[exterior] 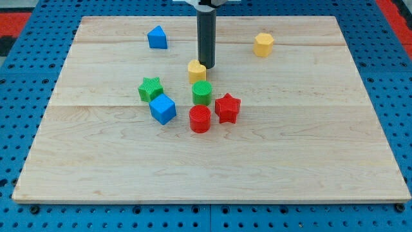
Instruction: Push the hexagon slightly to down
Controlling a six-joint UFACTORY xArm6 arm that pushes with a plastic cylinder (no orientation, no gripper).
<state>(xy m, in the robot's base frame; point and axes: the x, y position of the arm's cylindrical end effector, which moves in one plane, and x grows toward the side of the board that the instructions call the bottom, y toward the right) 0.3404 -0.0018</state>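
Observation:
A yellow hexagon [263,44] sits near the view's top right of the wooden board [322,161]. My tip [208,66] is down on the board near the middle top, far to the left of the hexagon. It stands against the upper right side of a second yellow block [196,70], which is heart-shaped. Just below that block is a green cylinder [202,93].
A blue block with a pointed top [157,37] lies at the top left. A green star [150,89] and a blue cube [163,108] lie left of centre. A red cylinder [200,119] and a red star [227,107] lie below the green cylinder.

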